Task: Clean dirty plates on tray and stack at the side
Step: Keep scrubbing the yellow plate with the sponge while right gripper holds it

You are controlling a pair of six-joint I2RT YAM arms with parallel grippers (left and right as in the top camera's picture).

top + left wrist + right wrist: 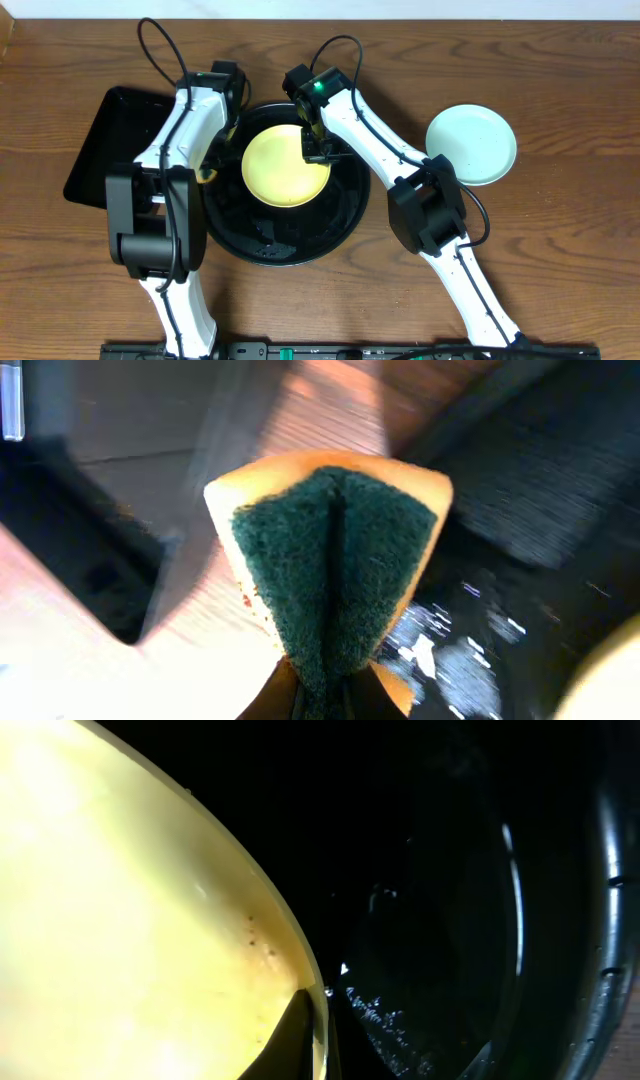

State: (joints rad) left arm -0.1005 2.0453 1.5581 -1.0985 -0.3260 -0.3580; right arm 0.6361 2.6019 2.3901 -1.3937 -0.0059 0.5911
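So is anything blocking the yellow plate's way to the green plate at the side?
Nothing visible. The right hand grips the yellow plate by its rim in the black tray, and only that arm crosses the table toward the green plate.

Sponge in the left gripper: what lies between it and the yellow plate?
Only the black tray's bare, wet floor, as the left wrist view shows; the sponge does not touch the yellow plate.

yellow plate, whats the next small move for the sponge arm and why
Probably swing the sponge right onto the yellow plate and scrub. The right jaws are shut on its rim over the round tray, brown specks show near that rim, and the left jaws hold the sponge beside the plate, not on it.
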